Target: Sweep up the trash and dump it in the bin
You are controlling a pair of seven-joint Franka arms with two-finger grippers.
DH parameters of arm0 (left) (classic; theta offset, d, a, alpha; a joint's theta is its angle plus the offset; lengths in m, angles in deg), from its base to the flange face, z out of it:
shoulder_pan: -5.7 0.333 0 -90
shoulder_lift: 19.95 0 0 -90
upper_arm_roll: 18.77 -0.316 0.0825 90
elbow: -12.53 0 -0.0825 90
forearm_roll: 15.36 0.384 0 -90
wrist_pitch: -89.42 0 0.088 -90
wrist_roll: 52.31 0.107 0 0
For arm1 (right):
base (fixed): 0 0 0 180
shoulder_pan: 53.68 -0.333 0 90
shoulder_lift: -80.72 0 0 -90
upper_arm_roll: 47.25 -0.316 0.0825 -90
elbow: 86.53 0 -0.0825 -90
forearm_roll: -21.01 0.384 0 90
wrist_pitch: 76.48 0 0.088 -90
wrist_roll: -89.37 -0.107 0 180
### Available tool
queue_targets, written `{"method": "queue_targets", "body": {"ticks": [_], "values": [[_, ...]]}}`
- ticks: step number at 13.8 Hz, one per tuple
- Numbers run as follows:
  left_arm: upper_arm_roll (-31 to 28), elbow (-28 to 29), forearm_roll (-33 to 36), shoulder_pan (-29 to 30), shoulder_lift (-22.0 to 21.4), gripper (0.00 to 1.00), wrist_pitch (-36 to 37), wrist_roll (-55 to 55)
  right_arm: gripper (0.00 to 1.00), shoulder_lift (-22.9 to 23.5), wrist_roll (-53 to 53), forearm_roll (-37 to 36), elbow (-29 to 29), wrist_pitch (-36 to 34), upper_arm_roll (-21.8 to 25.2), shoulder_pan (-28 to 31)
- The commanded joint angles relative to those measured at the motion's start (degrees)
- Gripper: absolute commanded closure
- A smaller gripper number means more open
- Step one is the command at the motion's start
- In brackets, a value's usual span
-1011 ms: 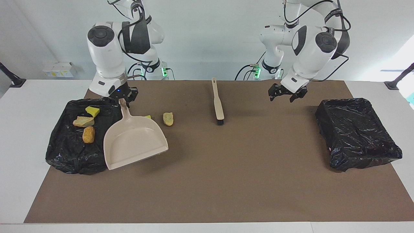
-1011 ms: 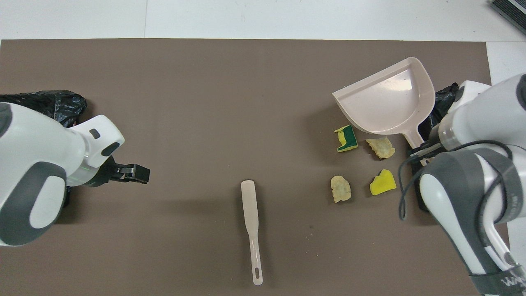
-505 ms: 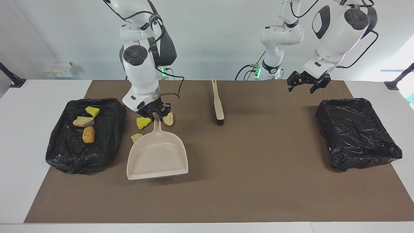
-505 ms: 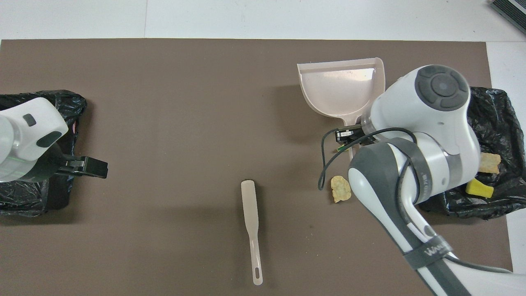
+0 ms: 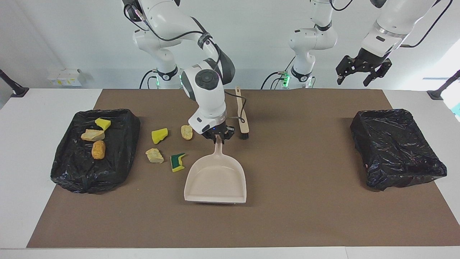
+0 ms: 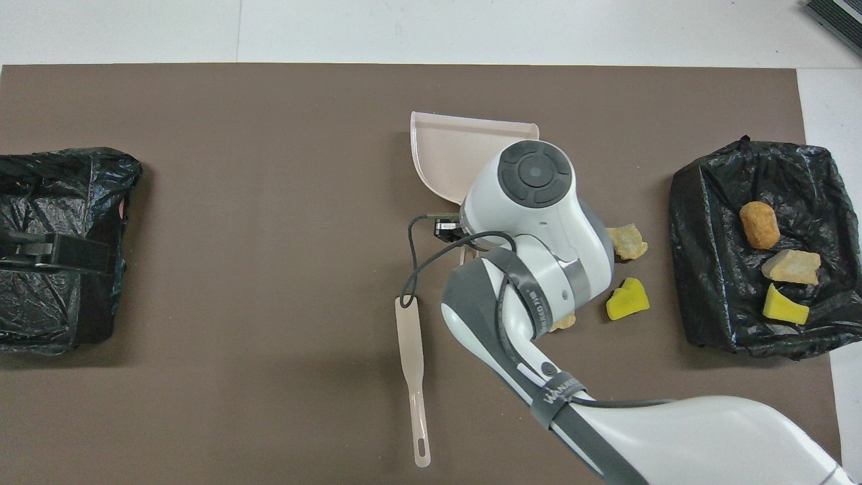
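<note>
Beige plastic, the dustpan [image 5: 216, 178] is now held above the brown worktop [image 5: 287, 216], near its middle, carried there from beside the black bag-lined bin [image 5: 94, 151] at the right arm's end, where it was tipped a second ago. The right gripper [image 5: 218, 137] is clamping its jaws on the dustpan's handle. Three chunks of trash, a yellow wedge [image 5: 102, 123], a tan piece [image 5: 92, 135] and an orange lump [image 5: 98, 149], are lying in that bin, so part of the dumping looks done. Four more are lying loose on the worktop between bin and dustpan: a yellow foam chunk [image 5: 159, 135], a pale tan chunk [image 5: 187, 132], a crumpled tan chunk [image 5: 155, 155] and a yellow sponge piece with a green face [image 5: 177, 162], the last just beside the pan. I judge the pan is being reset for another sweep. The left gripper [image 5: 363, 68], jaws apart and holding nothing, is rising high over the second black-lined bin [image 5: 397, 147] at its own end, well apart from the beige brush with black bristles [image 5: 242, 114], which is lying untouched nearer the robots. From overhead the right arm is covering the green-faced piece, most of the pale chunk and much of the pan; the left gripper is showing only as a dark bar at the edge.
</note>
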Motion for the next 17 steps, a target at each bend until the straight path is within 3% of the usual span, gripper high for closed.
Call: {"method": "queue_targets", "body": {"ticks": [1, 4, 6, 9, 12, 17], "values": [[0.7, -4.7, 0.9, 0.7, 3.1, 0.00, 1.3, -2.2, 1.00, 6.9, -4.2, 0.5, 6.3, 2.8, 0.2, -2.4], [0.7, -7.5, 0.9, 2.5, 5.4, 0.00, 1.0, -2.0, 0.97, 8.5, -4.5, 0.0, 8.2, 2.8, 0.2, -3.4], [0.8, -7.6, 1.1, 2.3, 5.4, 0.00, 1.0, -2.0, 0.00, 8.2, -4.5, -0.4, 8.0, 2.8, 0.2, -3.6], [0.8, -7.1, 1.1, 2.2, 5.0, 0.00, 0.8, -2.0, 0.00, 6.5, -4.6, -0.2, 7.5, 2.0, 0.2, -4.2], [0.8, -7.0, 1.0, 2.1, 5.3, 0.00, -0.2, -2.1, 0.00, 2.1, -4.1, 0.1, 2.8, 0.9, -0.2, -4.3], [0.9, -6.8, 1.0, 1.9, 6.5, 0.00, -4.3, -2.1, 0.00, -5.9, -4.8, 0.8, -6.1, -6.3, -5.1, -5.5]]}}
